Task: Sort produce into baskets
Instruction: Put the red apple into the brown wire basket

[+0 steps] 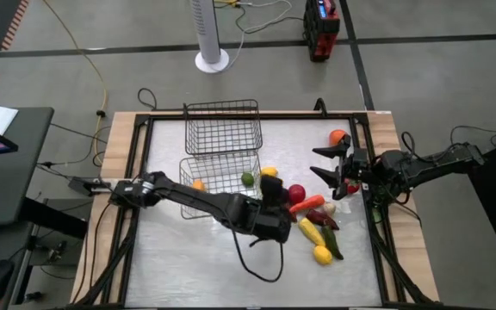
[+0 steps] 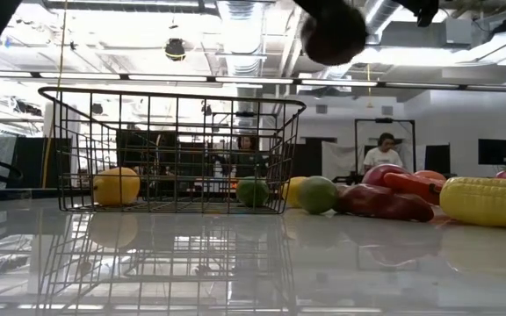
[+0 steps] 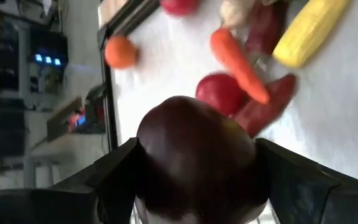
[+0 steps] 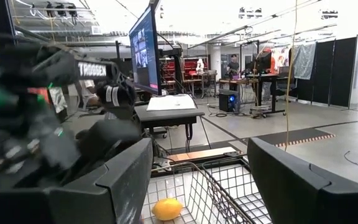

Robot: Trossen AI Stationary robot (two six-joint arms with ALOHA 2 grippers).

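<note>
- White table (image 1: 188, 267), two wire baskets (image 1: 222, 129) at back.
- Left gripper (image 3: 194, 180) clamped on dark fruit (image 3: 194, 158), beside near basket (image 1: 220, 176).
- Right gripper (image 1: 334, 164) spread apart, empty, over produce (image 1: 317, 220).

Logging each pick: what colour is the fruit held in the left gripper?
Dark maroon fruit, almost black; the left wrist view shows it best, between the left gripper's fingers.

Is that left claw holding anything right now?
Yes, the left gripper is clamped on a dark round fruit, which fills the gap between its two fingers in the left wrist view.
</note>
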